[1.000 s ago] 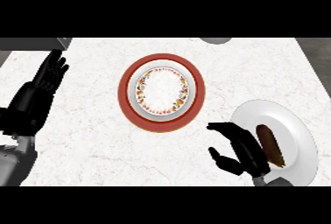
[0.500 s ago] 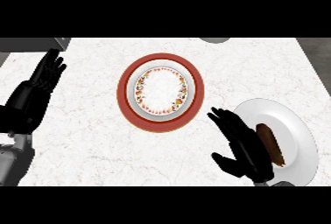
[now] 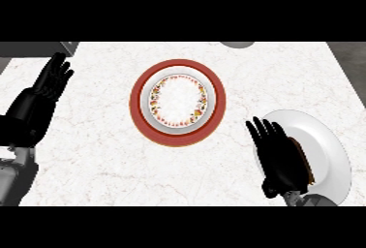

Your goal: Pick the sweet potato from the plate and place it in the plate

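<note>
Marble counter (image 3: 93, 145); right hand (image 3: 280, 157) hides most of sweet potato (image 3: 304, 162).

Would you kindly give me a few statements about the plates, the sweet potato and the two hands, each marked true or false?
1. The sweet potato lies on the white plate. True.
2. The right hand is over the red-rimmed plate. False: it is at the white plate, beside the sweet potato.
3. The left hand rests open at the view's left edge. True.
4. The red-rimmed plate holds the sweet potato. False: nothing lies on it.
</note>
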{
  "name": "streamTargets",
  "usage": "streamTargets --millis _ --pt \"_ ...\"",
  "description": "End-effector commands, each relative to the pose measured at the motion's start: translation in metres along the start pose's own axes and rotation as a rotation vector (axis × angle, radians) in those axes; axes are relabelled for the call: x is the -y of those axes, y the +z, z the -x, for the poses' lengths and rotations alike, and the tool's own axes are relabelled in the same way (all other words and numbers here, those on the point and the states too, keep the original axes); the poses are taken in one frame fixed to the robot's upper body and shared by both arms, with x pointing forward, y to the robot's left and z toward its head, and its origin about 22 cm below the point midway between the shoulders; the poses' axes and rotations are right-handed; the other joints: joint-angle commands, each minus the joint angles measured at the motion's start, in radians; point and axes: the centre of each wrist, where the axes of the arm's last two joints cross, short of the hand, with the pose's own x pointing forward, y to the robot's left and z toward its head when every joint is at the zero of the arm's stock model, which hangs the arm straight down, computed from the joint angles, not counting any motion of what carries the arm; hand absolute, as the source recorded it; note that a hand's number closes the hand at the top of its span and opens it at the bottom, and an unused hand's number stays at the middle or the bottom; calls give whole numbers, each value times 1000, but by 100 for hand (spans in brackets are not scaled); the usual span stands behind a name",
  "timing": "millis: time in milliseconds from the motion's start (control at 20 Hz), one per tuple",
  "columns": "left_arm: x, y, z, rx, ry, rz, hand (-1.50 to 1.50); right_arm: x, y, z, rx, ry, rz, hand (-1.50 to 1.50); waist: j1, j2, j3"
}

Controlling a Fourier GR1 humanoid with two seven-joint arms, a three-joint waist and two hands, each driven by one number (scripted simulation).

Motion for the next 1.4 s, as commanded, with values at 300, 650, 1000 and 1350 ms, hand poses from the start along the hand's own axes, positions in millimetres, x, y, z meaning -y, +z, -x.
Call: streamTargets --millis 300,650,1000,1350 --pt "8 -8 -18 20 6 15 0 33 -5 -45 -238 219 -284 -150 12 7 6" --pt "1 -15 8 5 1 1 0 38 -20 -15 -329 273 -246 -150 4 10 6" --pt "-8 2 -5 17 11 8 0 15 -22 3 -433 321 -294 -150 13 8 7" --pt "9 -1 -13 -4 12 6 0 13 -30 33 -419 301 -325 -150 11 8 7"
